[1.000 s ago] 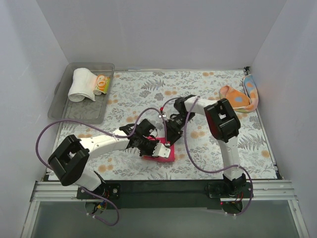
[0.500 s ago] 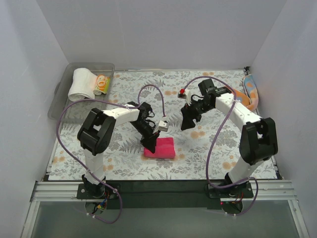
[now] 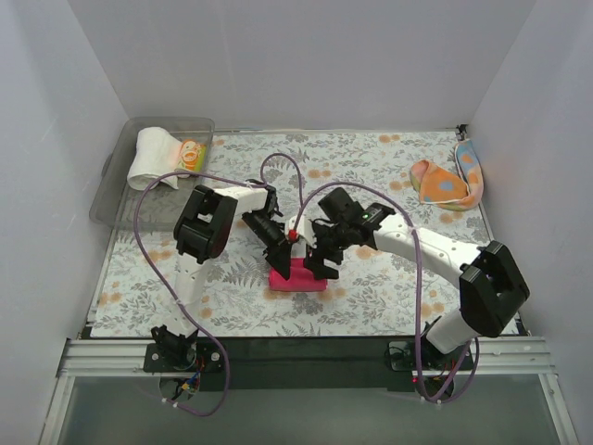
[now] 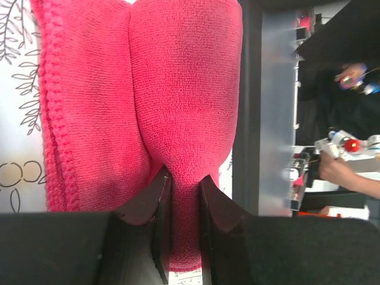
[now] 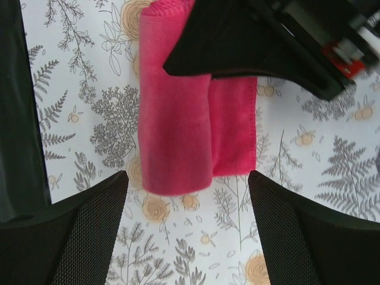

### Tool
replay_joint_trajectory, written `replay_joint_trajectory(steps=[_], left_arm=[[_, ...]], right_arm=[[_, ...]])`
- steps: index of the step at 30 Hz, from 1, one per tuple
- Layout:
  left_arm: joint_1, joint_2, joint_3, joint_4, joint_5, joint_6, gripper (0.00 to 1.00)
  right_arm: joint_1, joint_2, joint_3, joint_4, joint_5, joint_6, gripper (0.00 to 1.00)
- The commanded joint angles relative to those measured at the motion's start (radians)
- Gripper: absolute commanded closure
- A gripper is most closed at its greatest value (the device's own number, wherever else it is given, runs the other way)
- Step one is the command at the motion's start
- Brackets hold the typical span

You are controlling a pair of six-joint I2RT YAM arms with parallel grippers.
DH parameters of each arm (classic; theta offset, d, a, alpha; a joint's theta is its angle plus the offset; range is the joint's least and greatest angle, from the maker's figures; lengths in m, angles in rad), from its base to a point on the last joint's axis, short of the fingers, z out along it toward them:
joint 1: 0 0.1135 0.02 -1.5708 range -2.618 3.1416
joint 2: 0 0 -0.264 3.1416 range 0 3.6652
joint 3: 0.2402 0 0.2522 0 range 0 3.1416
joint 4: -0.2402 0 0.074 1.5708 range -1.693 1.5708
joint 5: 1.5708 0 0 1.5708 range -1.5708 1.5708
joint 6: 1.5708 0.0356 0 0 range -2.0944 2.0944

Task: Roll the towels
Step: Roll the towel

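Right gripper swung back over the magenta towel, jaws spread; left gripper's jaws pinch its part-hidden fold.

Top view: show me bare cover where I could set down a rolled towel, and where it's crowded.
Bare cover runs along the far edge between the bin and the orange towel; the near-left corner beside the left arm has only a cable over it. Crowded: the middle, where the left gripper and right gripper meet at the red towel.

My left gripper and right gripper meet at the magenta towel; two rolled towels (white, yellow patterned) lie in the clear bin.
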Motion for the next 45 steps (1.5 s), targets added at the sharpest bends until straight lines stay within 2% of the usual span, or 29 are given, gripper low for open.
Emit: replay_joint_trajectory(steps=[1,7,10,11,13,14,15,19,20,21,22,26,31,34,36,37,39,41,42,45], left_arm=[[0.018,0.077,0.003,0.125,-0.257,0.083,0.89],[0.029,0.103,0.018,0.141,-0.258,0.071,0.87],[0.033,0.104,0.026,0.147,-0.26,0.065,0.87],[0.036,0.104,0.031,0.147,-0.258,0.065,0.86],[0.039,0.101,0.04,0.151,-0.258,0.058,0.83],[0.042,0.092,0.043,0.156,-0.258,0.046,0.81],[0.049,0.086,0.046,0.164,-0.255,0.042,0.74],[0.072,0.022,0.069,0.155,-0.217,0.023,0.61],[0.09,0.002,0.064,0.158,-0.2,0.02,0.53],[0.101,-0.048,0.061,0.161,-0.188,0.014,0.5],[0.113,-0.07,0.058,0.167,-0.178,0.009,0.32],[0.194,-0.188,0.046,0.181,-0.131,-0.009,0.28],[0.276,-0.331,0.02,0.248,-0.109,-0.081,0.28],[0.308,-0.421,-0.084,0.312,-0.124,-0.093,0.28],[0.296,-0.55,-0.164,0.399,-0.155,-0.093,0.28],[0.287,-0.602,-0.261,0.433,-0.19,-0.096,0.27],[0.228,-0.739,-0.352,0.528,-0.247,-0.083,0.26],[0.156,-0.817,-0.484,0.602,-0.363,-0.077,0.26],[0.079,-0.906,-0.526,0.688,-0.411,-0.067,0.24],[-0.069,-1.042,-0.688,0.869,-0.545,-0.028,0.19]], right_arm=[[0.062,0.032,-0.048,0.136,0.106,-0.045,0.26],[0.151,0.084,-0.101,0.246,0.158,-0.069,0.31],[0.17,0.118,-0.135,0.28,0.183,-0.087,0.41],[0.168,0.126,-0.145,0.288,0.192,-0.089,0.55],[0.168,0.129,-0.158,0.291,0.192,-0.088,0.74],[0.17,0.124,-0.162,0.288,0.175,-0.086,0.96],[0.17,0.123,-0.17,0.286,0.166,-0.083,0.99],[0.161,0.145,-0.145,0.199,0.077,-0.081,0.99],[0.146,0.155,-0.135,0.147,0.021,-0.069,0.99],[0.135,0.17,-0.112,0.122,-0.007,-0.062,0.99],[0.124,0.178,-0.104,0.101,-0.033,-0.052,0.99],[0.054,0.214,-0.053,0.009,-0.171,-0.016,0.99],[-0.008,0.305,0.022,-0.051,-0.271,0.037,0.99],[-0.042,0.398,0.095,-0.14,-0.337,0.028,0.99],[-0.068,0.482,0.16,-0.188,-0.389,0.014,0.99],[-0.075,0.509,0.178,-0.223,-0.403,0.011,0.99],[-0.101,0.578,0.229,-0.257,-0.445,-0.005,0.99],[-0.127,0.619,0.256,-0.293,-0.486,-0.015,0.99],[-0.137,0.661,0.287,-0.307,-0.495,-0.026,0.99],[-0.166,0.739,0.324,-0.353,-0.537,-0.044,0.99]])
